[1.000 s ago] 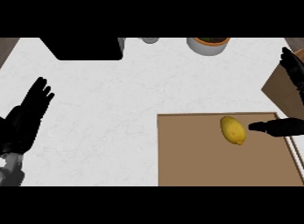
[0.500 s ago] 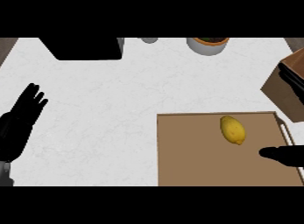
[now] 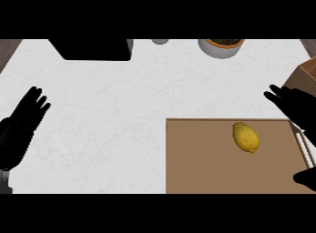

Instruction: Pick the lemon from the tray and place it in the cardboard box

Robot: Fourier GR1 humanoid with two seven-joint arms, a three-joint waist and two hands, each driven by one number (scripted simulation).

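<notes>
A yellow lemon lies on the brown tray at the lower right of the counter. My right hand hovers open at the tray's right edge, fingers straight and spread, thumb low near the tray's bottom right corner; it is a little right of the lemon and not touching it. The cardboard box shows at the right edge, partly cut off. My left hand rests open at the far left, fingers up.
A grey-white plant pot with an orange rim and dark soil inside stands at the back, right of centre. A black block sits at the back left, with a small grey object beside it. White counter lies between the hands.
The right hand has drawn back from the lemon toward the tray's right edge and lower corner. The left hand has sunk lower at the left. The lemon stays put on the tray.
</notes>
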